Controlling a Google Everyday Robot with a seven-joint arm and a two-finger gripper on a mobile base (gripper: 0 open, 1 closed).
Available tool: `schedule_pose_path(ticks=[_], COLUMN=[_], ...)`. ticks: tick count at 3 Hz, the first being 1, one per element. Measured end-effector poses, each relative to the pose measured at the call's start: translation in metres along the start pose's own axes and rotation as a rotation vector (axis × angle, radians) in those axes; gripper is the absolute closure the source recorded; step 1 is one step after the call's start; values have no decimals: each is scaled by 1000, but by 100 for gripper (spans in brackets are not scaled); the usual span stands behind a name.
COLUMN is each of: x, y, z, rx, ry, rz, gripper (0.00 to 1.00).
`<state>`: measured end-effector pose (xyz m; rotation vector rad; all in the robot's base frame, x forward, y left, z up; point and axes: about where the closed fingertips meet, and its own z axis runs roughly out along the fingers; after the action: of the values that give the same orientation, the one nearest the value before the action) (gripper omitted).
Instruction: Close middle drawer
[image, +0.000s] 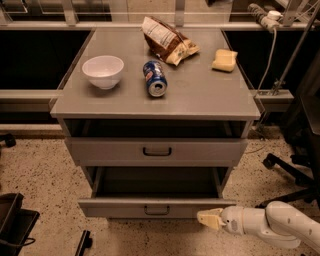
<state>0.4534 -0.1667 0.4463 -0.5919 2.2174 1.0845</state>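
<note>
Grey cabinet top (200, 100) carried four items. White bowl (103, 71) sat upright at the left. Blue soda can (155, 85) lay on its side near the centre, open end toward the front. Crumpled brown snack bag (167, 41) lay at the back, just behind the can. Yellow sponge (224, 60) sat at back right, apart from the bag. Gripper (210, 218) hung low at front right, over the speckled floor (40, 165).

Hand (210, 218) just beside right front corner of middle drawer, below top drawer (105, 150).
</note>
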Motion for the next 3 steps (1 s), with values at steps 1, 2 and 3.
schedule_pose_path(ticks=[1, 2, 3], x=[0, -4, -15], y=[0, -11, -32], z=[0, 6, 27], rx=[0, 70, 183], ry=[0, -19, -51], rz=[0, -27, -100], gripper=[100, 100, 100])
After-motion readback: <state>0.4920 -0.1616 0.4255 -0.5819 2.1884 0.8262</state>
